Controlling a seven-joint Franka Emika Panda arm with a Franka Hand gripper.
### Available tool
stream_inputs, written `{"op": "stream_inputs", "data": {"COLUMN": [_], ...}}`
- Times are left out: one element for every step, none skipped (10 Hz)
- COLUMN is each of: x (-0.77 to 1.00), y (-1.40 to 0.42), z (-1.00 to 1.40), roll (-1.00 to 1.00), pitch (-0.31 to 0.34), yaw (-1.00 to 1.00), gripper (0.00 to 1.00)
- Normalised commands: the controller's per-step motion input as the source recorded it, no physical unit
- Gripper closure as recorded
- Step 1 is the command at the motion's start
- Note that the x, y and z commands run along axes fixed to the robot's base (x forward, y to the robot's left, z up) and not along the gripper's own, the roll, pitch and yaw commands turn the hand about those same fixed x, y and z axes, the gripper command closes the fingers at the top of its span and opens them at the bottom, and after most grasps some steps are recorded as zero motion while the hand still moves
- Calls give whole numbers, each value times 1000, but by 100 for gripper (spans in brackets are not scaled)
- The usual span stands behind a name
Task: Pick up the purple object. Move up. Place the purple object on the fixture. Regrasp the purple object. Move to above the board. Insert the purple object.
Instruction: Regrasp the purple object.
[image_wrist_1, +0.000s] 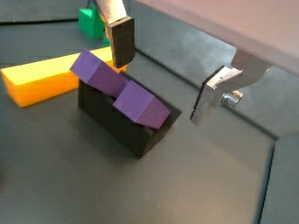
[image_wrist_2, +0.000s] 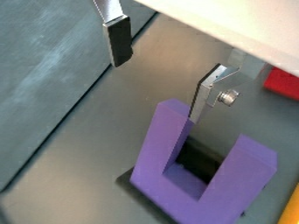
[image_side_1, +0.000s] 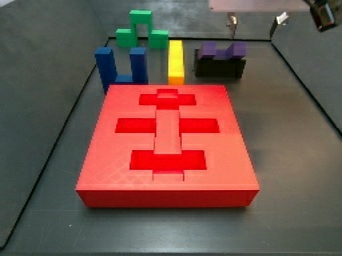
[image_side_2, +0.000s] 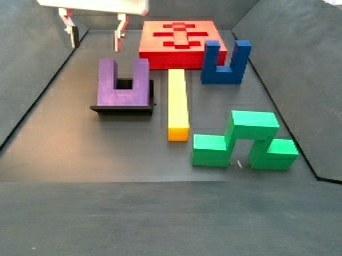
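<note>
Gripper (image_side_2: 98, 30) spread wide and empty above purple object (image_side_2: 124, 83), seemingly seated in fixture (image_side_2: 122, 108), yellow bar (image_side_2: 177, 102) beside.

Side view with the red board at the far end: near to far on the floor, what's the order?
Green block → yellow bar → purple object sitting on the fixture → blue U-shaped block → board. The gripper hangs open above the far left, holding nothing.

The gripper (image_side_1: 254, 20) near the far edge is cut off by the picture's top, and the purple object (image_wrist_2: 201, 171) hides most of the fixture (image_wrist_2: 158, 203).
</note>
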Motion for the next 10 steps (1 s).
{"op": "stream_inputs", "data": {"x": [0, 0, 0, 0, 23, 174, 280, 303, 311, 303], "y": [0, 0, 0, 0, -3, -17, -37, -49, -71, -80], "z": [-63, -97, -146, -183, -177, -171, -174, -194, -231, -237], "roll": [1000, 1000, 1000, 1000, 1000, 1000, 1000, 1000, 983, 963], "pitch": [23, 0, 0, 0, 0, 3, 20, 31, 57, 91], "yaw": [269, 303, 329, 354, 386, 420, 454, 454, 443, 426], "gripper": [0, 0, 0, 0, 0, 0, 0, 0, 0, 0]}}
